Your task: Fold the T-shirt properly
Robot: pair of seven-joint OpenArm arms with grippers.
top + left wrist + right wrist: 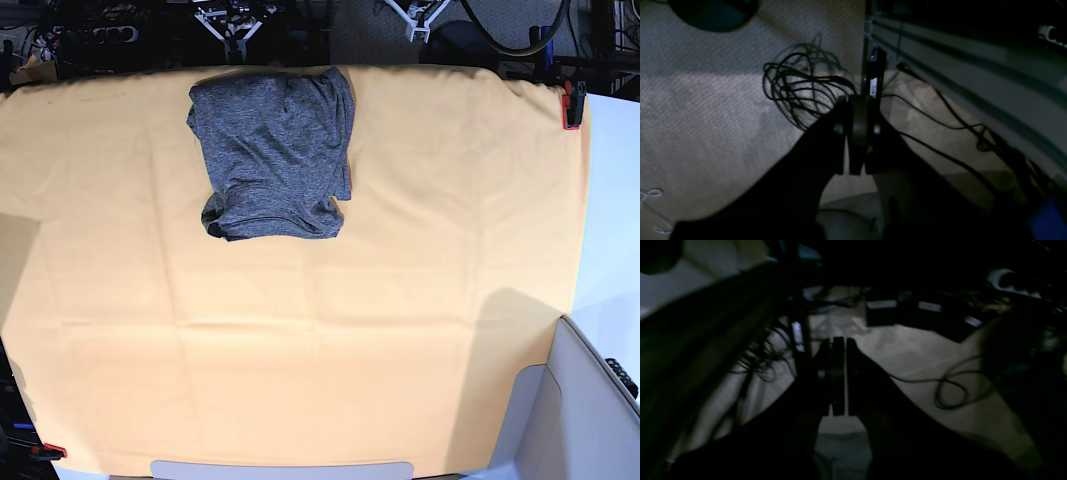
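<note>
Yellow-orange cloth (300,340) under folded grey T-shirt (275,150) near far edge

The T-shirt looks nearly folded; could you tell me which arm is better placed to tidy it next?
Probably the right arm: the T-shirt lies on the base view's left, that arm's side. Both grippers are shut and hang over the floor, off the table.

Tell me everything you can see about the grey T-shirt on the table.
The T-shirt is heathered dark grey knit, thin and soft-looking, with no print. It lies folded into a rough, rumpled rectangle, its lower edge bunched and uneven. It rests flat on the yellow-orange cloth, near the far edge and left of centre in the base view. Nothing else touches it.
</note>
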